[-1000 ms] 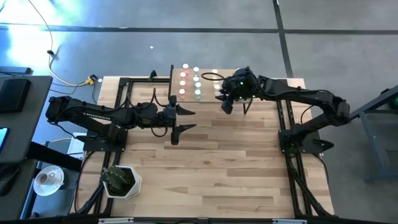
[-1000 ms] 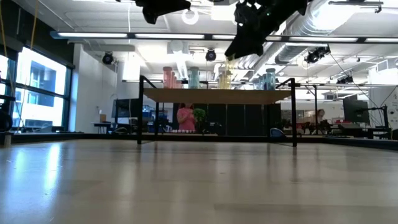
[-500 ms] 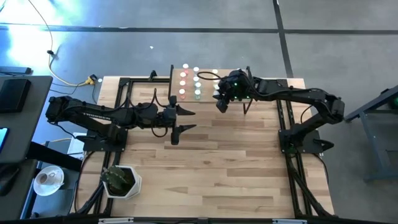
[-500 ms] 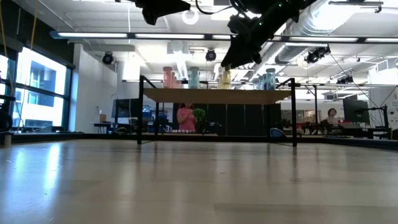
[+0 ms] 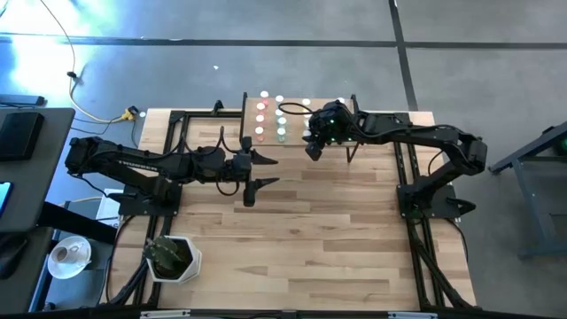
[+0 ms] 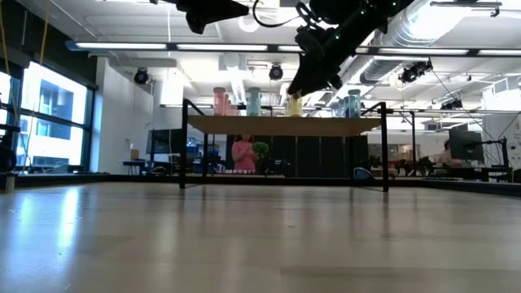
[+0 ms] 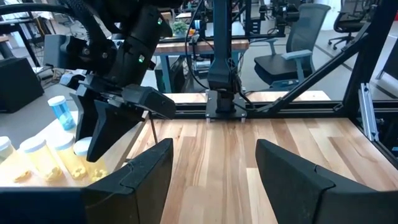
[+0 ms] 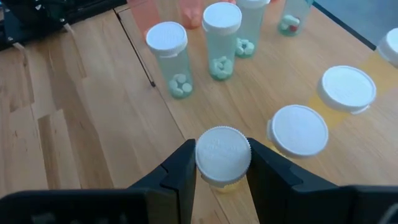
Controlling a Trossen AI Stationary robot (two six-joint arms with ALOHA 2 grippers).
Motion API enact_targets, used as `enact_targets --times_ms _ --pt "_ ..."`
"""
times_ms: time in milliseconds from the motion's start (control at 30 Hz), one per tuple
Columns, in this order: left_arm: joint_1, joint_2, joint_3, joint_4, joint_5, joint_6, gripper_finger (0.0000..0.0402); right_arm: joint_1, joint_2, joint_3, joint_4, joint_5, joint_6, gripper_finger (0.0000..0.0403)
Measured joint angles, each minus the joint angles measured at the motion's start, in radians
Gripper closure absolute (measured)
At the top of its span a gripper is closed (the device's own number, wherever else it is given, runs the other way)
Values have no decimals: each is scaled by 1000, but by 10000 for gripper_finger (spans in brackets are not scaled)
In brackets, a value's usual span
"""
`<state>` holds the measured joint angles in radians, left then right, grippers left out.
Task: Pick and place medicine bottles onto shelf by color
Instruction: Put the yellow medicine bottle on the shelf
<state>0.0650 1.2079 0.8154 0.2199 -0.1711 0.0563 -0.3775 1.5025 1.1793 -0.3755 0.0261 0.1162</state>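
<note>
While my left gripper [image 5: 258, 170] waits spread apart, my right gripper [image 8: 222, 163] clamps what looks like a yellow bottle [image 8: 223, 155] on the shelf [image 5: 297, 133], twelve o'clock side.

**Yellow bottle clamped on the shelf**

The right gripper [image 8: 222, 163] has its two dark fingers [image 8: 177, 171] pressed against a white-capped yellow bottle [image 8: 223, 155], standing on the light-wood shelf [image 8: 249, 93]. Just beside that bottle stand three more white-capped yellow bottles [image 8: 297, 129]. Farther across the shelf from it, green bottles [image 8: 222, 38] stand upright (pills visible inside), with pink bottles [image 8: 146, 11] beyond them.
</note>
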Motion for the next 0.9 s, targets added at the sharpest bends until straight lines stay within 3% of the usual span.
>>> enact_targets --times_ms 900 --pt "0 0 0 -12 0 0 181 -2 -2 2 -25 26 24 293"
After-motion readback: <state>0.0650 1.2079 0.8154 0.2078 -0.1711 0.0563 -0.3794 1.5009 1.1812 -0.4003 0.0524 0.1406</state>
